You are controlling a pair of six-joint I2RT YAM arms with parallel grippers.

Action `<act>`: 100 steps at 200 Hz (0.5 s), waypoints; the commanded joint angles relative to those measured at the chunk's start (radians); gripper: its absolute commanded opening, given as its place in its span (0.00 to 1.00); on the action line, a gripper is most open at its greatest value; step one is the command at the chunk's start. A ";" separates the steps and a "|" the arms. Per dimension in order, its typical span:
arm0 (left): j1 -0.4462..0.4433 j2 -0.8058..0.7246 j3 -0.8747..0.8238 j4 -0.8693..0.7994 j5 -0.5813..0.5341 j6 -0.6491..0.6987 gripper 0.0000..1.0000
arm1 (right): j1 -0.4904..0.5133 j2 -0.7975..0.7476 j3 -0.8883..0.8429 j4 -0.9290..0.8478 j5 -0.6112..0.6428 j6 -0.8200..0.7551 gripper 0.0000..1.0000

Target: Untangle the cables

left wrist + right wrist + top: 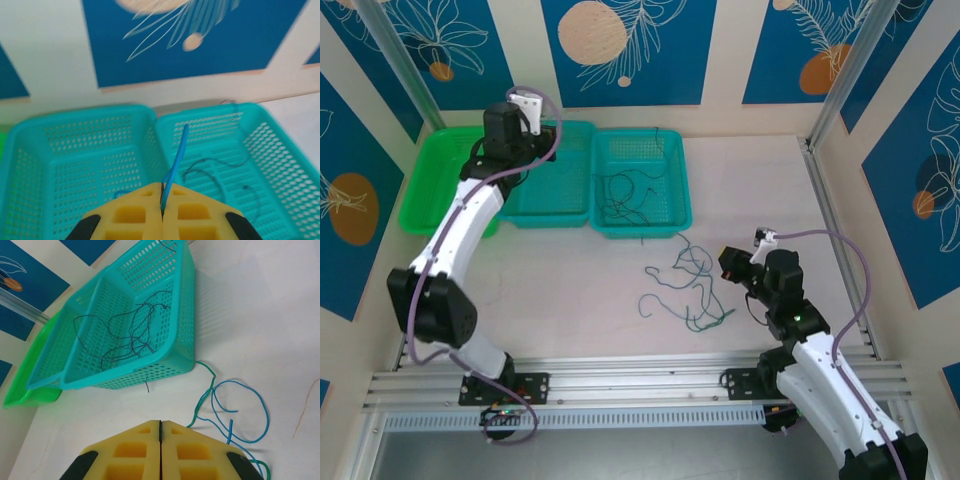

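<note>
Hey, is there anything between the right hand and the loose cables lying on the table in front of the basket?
Nothing visible stands between them. The right hand faces bare table, and the loose cables lie just ahead of its closed fingertips. The teal basket sits beyond the cables, not in the path.

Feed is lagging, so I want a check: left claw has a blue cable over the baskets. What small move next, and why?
Probably open the left claw. It is shut on the blue cable above the left teal basket, apart from the dark cables in the right teal basket, so the cable should drop in sorted.
</note>
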State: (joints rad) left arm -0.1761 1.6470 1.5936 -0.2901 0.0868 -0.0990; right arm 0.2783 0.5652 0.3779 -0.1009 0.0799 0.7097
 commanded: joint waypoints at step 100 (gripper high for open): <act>0.026 -0.319 -0.329 0.227 0.345 -0.309 0.80 | 0.059 0.177 0.159 -0.229 -0.093 0.001 0.26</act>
State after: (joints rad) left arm -0.1070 1.5028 1.3727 -0.2073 0.2550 -0.2928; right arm 0.3065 0.6491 0.4828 -0.2943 0.0177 0.7483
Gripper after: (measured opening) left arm 0.803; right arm 0.256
